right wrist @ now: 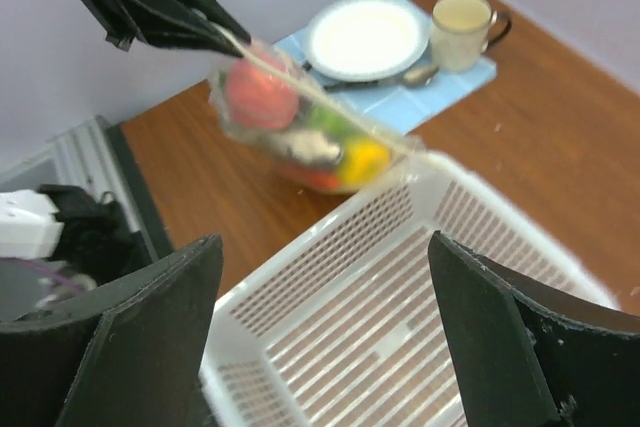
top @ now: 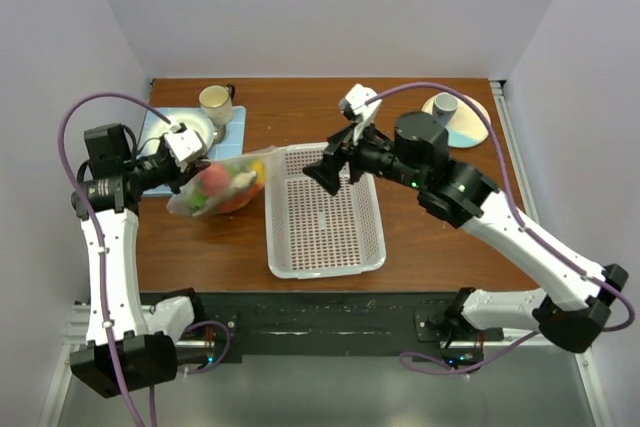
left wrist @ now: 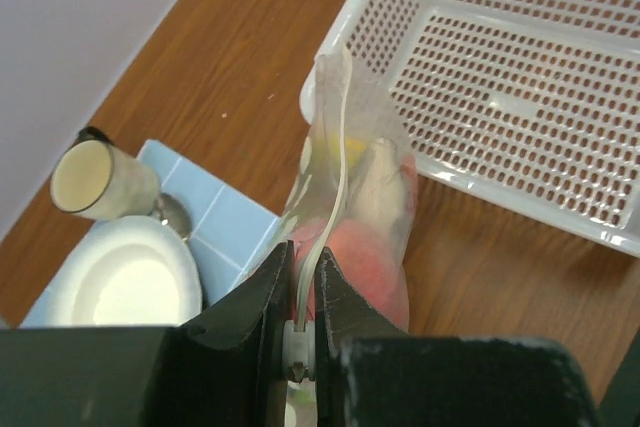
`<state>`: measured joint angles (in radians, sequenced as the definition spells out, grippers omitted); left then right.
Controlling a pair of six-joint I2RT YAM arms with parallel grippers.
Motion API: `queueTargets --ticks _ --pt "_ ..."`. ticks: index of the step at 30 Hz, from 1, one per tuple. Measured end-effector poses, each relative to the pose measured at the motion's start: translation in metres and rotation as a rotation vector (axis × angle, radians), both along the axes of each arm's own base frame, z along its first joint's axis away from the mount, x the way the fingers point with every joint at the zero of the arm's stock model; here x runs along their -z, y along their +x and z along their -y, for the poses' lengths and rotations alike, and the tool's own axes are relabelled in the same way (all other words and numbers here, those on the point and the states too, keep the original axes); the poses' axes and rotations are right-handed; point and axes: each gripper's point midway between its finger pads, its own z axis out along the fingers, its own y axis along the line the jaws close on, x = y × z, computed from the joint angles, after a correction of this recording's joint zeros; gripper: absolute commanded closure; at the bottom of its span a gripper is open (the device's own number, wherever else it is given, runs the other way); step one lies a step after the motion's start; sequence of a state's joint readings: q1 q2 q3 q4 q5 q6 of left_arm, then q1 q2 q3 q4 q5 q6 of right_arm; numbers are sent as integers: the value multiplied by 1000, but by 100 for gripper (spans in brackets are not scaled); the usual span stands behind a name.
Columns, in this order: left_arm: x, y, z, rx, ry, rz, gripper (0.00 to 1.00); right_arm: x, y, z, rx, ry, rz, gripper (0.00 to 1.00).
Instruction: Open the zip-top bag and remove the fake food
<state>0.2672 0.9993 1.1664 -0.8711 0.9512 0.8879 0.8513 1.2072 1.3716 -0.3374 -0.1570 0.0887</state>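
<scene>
The zip-top bag hangs above the table just left of the white basket, held by its white zip strip. My left gripper is shut on that strip at the slider end. Inside the bag I see fake food: a red-pink fruit, a yellow fruit, a green one and an orange-red piece. The bag's far end hangs near the basket rim. My right gripper is open and empty, above the basket's upper left part, apart from the bag.
The white perforated basket lies mid-table. A blue mat at the back left carries a white plate, a spoon and a mug. A second plate with a cup sits at the back right. Walls close in on three sides.
</scene>
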Motion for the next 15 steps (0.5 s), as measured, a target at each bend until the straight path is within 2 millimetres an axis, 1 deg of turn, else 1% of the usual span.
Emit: queueTargets --ticks 2,3,6,10,12,15 --pt "7 1 3 18 -25 -27 100 2 9 -14 -27 -15 53 12" --pt "11 2 5 31 -42 -44 100 10 15 -22 -41 -34 63 12" --pt "25 4 11 81 -90 -114 100 46 28 -45 -88 -103 58 12" --pt "50 5 21 174 -107 -242 100 84 35 -65 -160 -176 47 14" --pt "58 5 25 220 -105 -297 100 97 36 -74 -204 -199 54 14" --pt "64 6 29 259 -106 -346 100 105 37 -89 -263 -211 65 14"
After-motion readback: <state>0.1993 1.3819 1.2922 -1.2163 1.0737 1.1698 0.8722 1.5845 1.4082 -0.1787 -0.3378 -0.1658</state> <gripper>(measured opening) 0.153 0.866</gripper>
